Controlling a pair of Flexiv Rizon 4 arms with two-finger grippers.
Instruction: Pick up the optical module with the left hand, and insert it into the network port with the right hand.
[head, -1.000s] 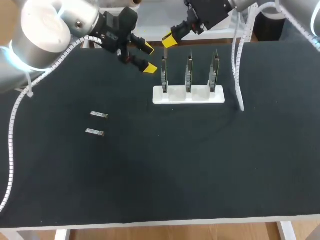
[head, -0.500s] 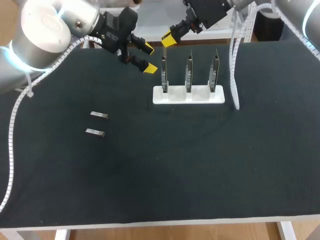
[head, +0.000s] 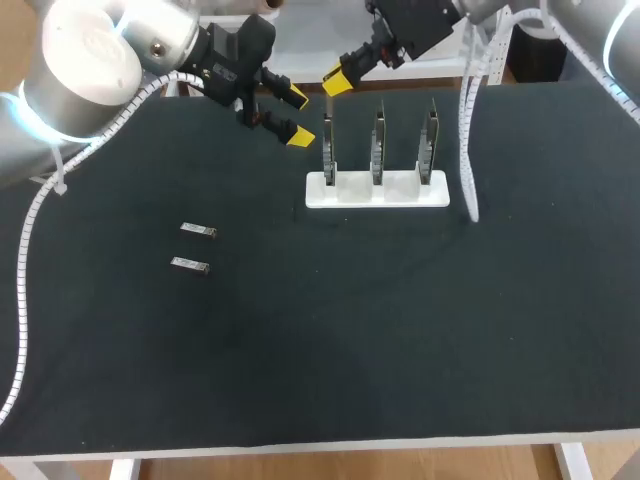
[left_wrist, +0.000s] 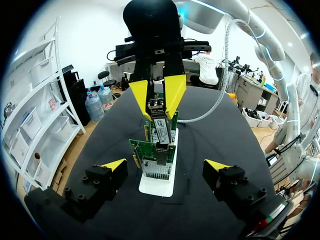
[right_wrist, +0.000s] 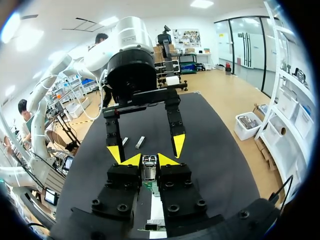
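At 12 o'clock on the black surface (head: 400, 340), near the far edge: white stand (head: 400, 192) with three cards upright in a row. The end card (head: 328, 155) stands at its 9 o'clock end.

Right arm (head: 420, 25): comes in from 1 o'clock. Right jaws are closed on the module (right_wrist: 148, 162), which is held upright directly over the end card. The module's lower end meets the port (left_wrist: 161, 149) on that card; how deep it sits cannot be told.

Left arm (head: 100, 60): comes in from 10 o'clock. Left jaws are spread wide and grip nothing. They sit just beside the end card on its 9 o'clock side, apart from it and from the right jaws.

Spare modules (head: 198, 231), two: flat at 9 o'clock, near each other, well apart from the stand and every edge.

Cable (head: 466, 150): white, hangs from the right arm just beside the stand's 3 o'clock end.

Room: broad black surface runs from the stand to the 6 o'clock edge and out toward 3 o'clock. Both jaws, the stand and the far edge crowd together at 12 o'clock.

Change: against one second ago, the cable hangs nearer the stand. Left jaws, stand and spare modules are as before.
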